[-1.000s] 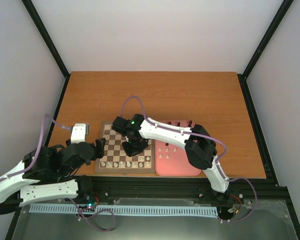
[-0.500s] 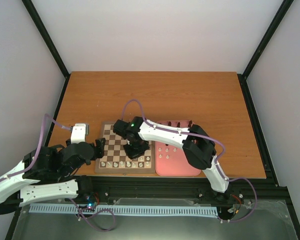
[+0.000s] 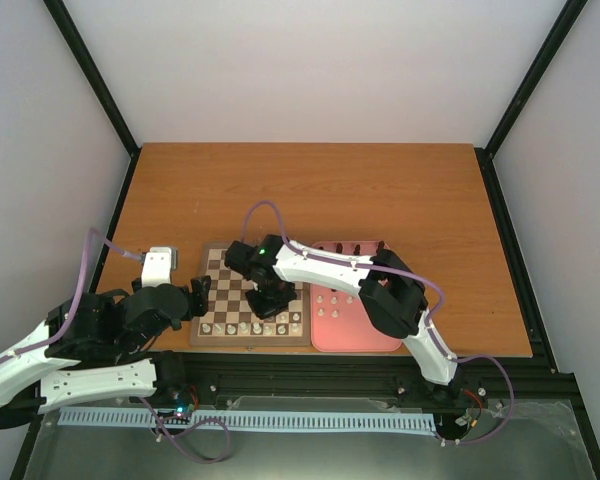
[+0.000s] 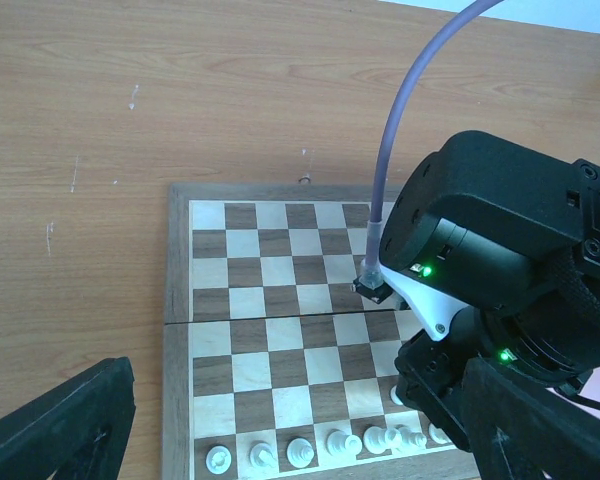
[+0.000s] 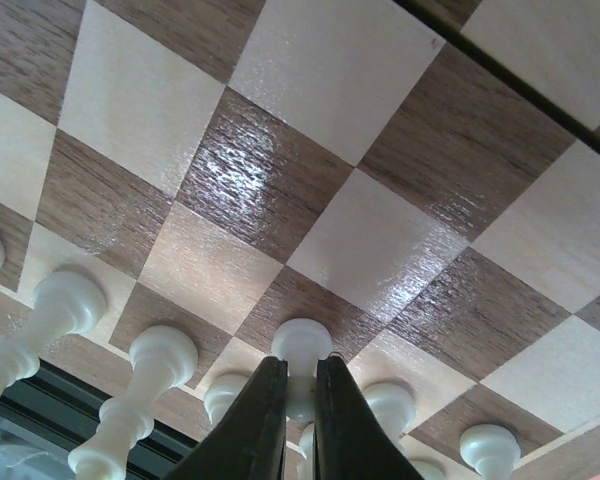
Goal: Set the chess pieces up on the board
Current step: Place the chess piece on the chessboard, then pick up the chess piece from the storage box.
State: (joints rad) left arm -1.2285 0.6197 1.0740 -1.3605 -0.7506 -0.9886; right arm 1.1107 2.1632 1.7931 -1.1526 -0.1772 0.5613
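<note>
The wooden chessboard (image 3: pixel 220 262) lies at the near middle of the table. A row of cream-white chess pieces (image 3: pixel 248 327) stands along its near edge, also in the left wrist view (image 4: pixel 310 448). My right gripper (image 3: pixel 273 303) is low over the board's near right part, nearly shut and starting to open, just in front of a white pawn (image 5: pixel 301 345) whose base is at a dark square (image 5: pixel 280 290) in the second row. That pawn's base shows under the right arm in the left wrist view (image 4: pixel 395 396). My left gripper (image 3: pixel 202 297) is open and empty at the board's left edge (image 4: pixel 178 330).
A pink tray (image 3: pixel 365 335) lies right of the board with several white pieces (image 3: pixel 332 300) on it and dark pieces (image 3: pixel 355 246) along its far edge. The right arm (image 3: pixel 330 265) reaches across the tray and the board.
My right gripper has moved a little toward the board's near edge and lower. The left arm has not moved.
</note>
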